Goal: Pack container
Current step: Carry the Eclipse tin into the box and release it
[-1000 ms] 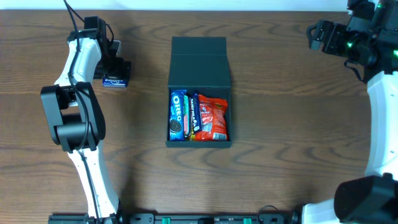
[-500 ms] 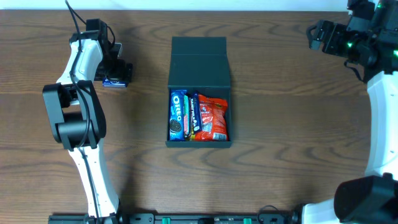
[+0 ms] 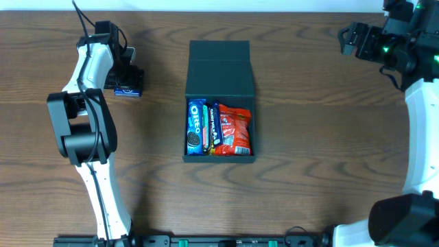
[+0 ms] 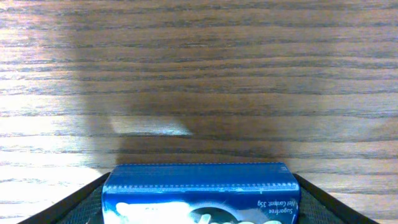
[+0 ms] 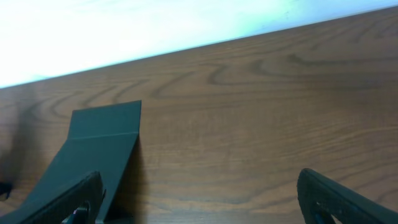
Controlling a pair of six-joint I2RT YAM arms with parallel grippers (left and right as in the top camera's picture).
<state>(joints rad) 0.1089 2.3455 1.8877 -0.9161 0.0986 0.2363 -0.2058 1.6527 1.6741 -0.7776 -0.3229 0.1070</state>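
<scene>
The container (image 3: 220, 72) is a dark green-black box at the table's middle, with its flap lid open towards the far edge. Inside lie a blue Oreo packet (image 3: 195, 127), a dark bar (image 3: 211, 127) and a red snack packet (image 3: 236, 129). My left gripper (image 3: 128, 81) is at the far left, closing on a small blue packet (image 3: 127, 89). In the left wrist view the blue packet (image 4: 202, 193) fills the gap between the fingers (image 4: 74, 208). My right gripper (image 3: 348, 38) is open and empty at the far right; its wrist view shows the container's lid (image 5: 99, 140).
The dark wooden table (image 3: 315, 137) runs under both arms. A pale strip (image 5: 155, 25) lies past the table's far edge. The left arm's base link (image 3: 79, 130) stands left of the container.
My left gripper and the blue packet have stayed in place. The right arm and the container have not moved.
</scene>
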